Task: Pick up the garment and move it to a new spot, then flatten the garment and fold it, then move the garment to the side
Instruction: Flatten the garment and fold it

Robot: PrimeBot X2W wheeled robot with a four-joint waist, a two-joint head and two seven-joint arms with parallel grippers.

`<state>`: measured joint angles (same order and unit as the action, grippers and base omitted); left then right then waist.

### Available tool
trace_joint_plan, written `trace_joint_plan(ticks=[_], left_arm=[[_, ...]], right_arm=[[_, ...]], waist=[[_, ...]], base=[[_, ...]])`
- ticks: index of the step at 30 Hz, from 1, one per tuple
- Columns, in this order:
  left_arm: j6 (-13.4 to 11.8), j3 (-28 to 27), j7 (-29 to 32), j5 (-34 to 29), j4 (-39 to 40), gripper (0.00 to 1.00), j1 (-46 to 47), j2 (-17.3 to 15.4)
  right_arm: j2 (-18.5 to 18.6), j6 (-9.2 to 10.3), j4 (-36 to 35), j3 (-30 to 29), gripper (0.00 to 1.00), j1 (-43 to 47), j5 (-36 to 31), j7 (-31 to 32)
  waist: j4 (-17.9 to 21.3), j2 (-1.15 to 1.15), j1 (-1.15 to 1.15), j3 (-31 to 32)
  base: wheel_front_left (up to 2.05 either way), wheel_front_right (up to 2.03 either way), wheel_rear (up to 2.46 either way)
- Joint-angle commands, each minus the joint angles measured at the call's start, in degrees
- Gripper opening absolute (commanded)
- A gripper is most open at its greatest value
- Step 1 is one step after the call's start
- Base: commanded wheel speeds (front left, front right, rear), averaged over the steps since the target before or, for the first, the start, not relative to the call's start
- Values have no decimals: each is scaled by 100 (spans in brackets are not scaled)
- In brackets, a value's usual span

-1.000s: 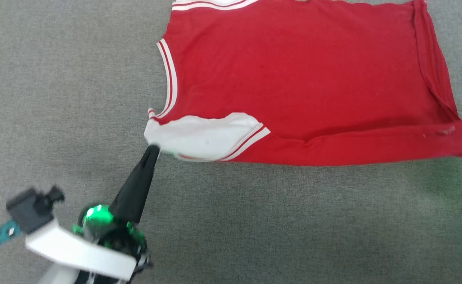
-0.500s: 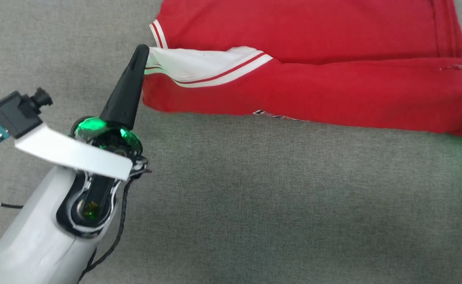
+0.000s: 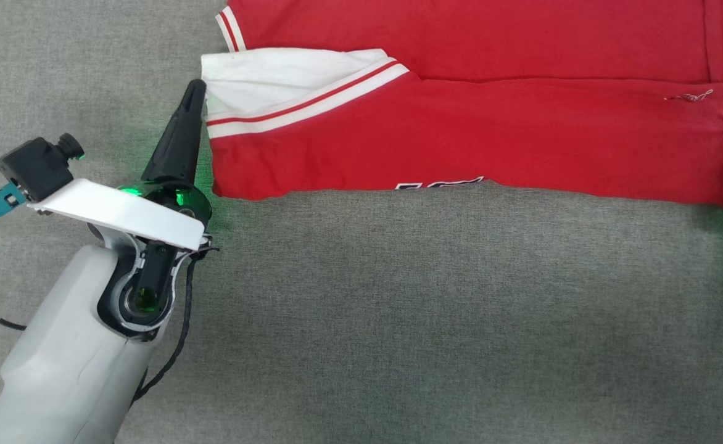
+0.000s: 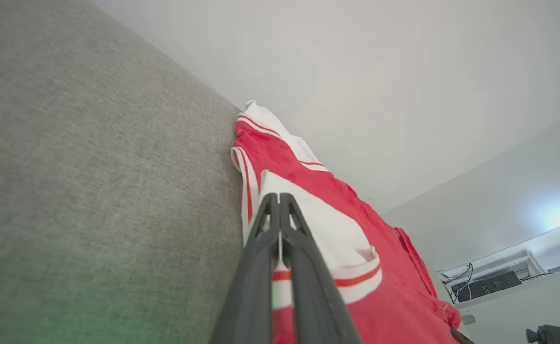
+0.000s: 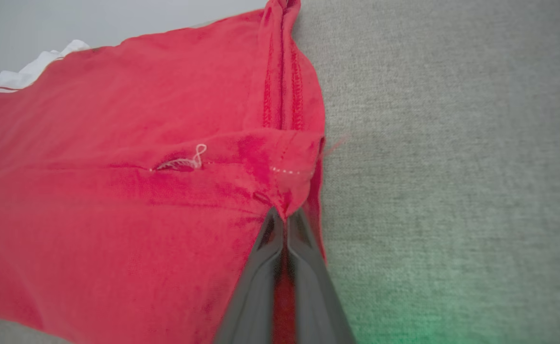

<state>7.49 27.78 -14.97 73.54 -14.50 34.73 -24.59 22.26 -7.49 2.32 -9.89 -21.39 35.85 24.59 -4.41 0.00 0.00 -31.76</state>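
Across the frame's top we pinch the folded red jersey (image 3: 460, 123): left tool (image 3: 196, 87) clenched on its white sleeve (image 3: 263, 74), right tool (image 5: 285, 212) on its hem (image 5: 292, 160).

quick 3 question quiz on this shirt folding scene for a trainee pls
1. True or false: the left tool is shut on the garment at its white sleeve.
2. Multiple choice: the surface under the garment is A) grey fabric, B) bare wood, C) blue plastic.
3. Fill in: the cloth pinched by the right tool is ___ in colour.

Key: 1 true; 2 A; 3 red.
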Motion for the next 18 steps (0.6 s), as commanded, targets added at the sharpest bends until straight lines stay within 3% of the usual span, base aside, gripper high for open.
trace_joint_plan(ticks=[1,4,5,6,7,8,10,12,15,18], left_arm=[[-3,11,-28,-93,-123,0,33,9],[-4,99,-29,-203,-287,0,106,-50],[-4,131,-29,-271,-308,0,125,-101],[-4,157,-29,-346,-305,6,152,-160],[-4,167,-29,-387,-268,25,192,-204],[-4,211,-29,-487,-221,41,236,-291],[-3,383,-29,-565,-106,82,321,-509],[-3,700,108,-655,92,100,402,-843],[-4,1044,503,-701,403,100,648,-1393],[-4,1342,1272,-677,572,100,887,-1839]], right_arm=[[-33,0,73,53,0,9,25,-12],[-68,0,138,173,0,-40,48,-74],[-73,0,144,198,5,-61,50,-121],[-69,0,147,194,36,-76,33,-181],[-61,0,151,173,94,-85,11,-252],[-60,0,145,166,100,-91,-6,-308],[-55,0,115,165,100,-76,-35,-382],[-31,0,60,170,100,-43,-86,-431],[-3,0,-22,144,100,50,-125,-473],[-5,0,-143,121,100,98,-138,-480]], waist=[[11,0,0,4],[46,0,0,45],[58,0,0,67],[66,0,0,104],[66,0,0,144],[70,0,0,189],[74,0,0,286],[71,0,0,389],[41,0,0,528],[16,0,0,622]], base=[[0,0,0],[0,0,0],[0,0,0],[0,0,0],[0,0,0],[0,0,0],[0,0,0],[0,0,0],[0,0,0],[0,0,0]])
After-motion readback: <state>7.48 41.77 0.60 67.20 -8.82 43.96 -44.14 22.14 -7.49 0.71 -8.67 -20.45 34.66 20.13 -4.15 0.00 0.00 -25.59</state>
